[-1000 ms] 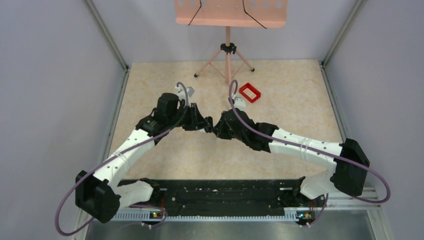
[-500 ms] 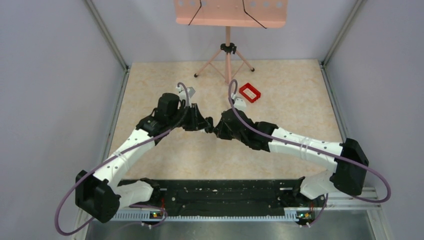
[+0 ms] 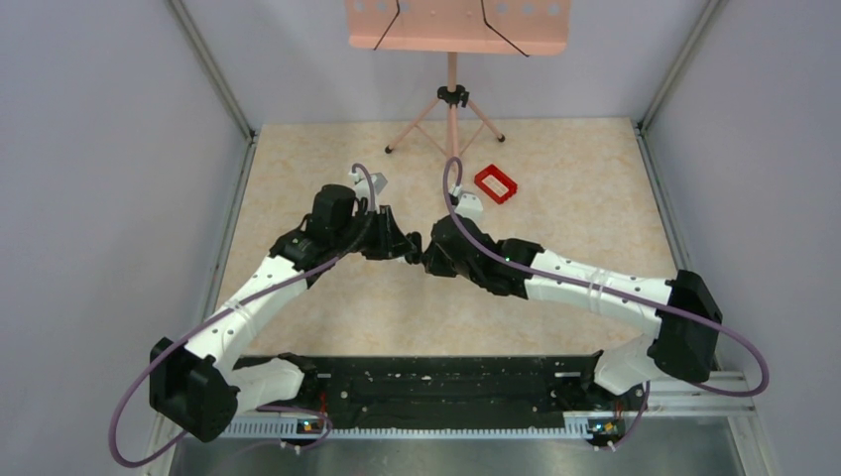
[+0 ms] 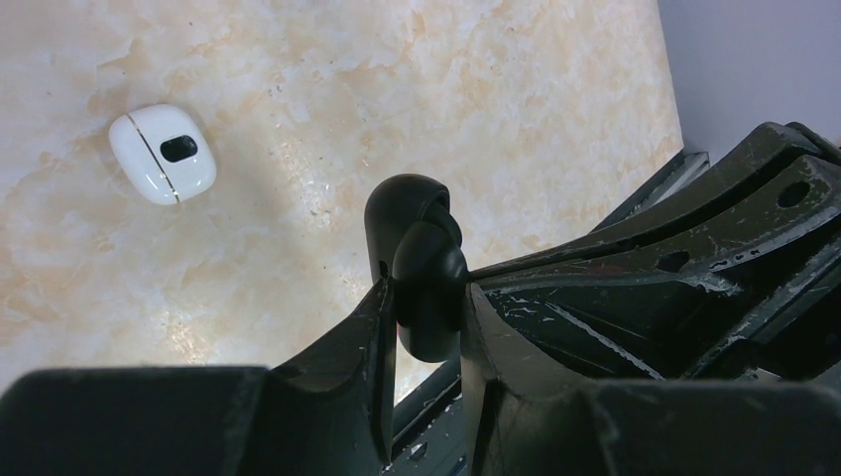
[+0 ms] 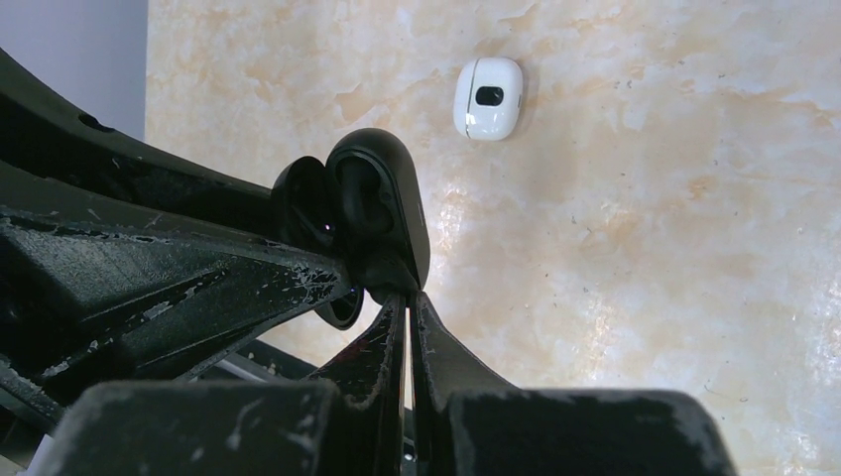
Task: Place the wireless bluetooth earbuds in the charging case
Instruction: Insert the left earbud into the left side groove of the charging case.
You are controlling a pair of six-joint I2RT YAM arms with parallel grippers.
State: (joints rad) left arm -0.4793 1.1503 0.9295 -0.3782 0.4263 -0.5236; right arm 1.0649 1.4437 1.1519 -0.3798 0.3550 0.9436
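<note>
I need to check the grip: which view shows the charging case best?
Left wrist: the charging case stands clear, clamped in the left gripper. Right wrist shows it too, partly overlapped by the left gripper. Top external: too small and hidden to make out.

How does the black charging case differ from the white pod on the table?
Colour: the charging case is black; the white pod is white with a dark oval patch. Pose: the charging case is held off the table between the left end effector and right end effector; the white pod lies flat, untouched. State: the charging case looks hinged open; the white pod is shut, showing a thin seam. Both are small, glossy, rounded.
</note>
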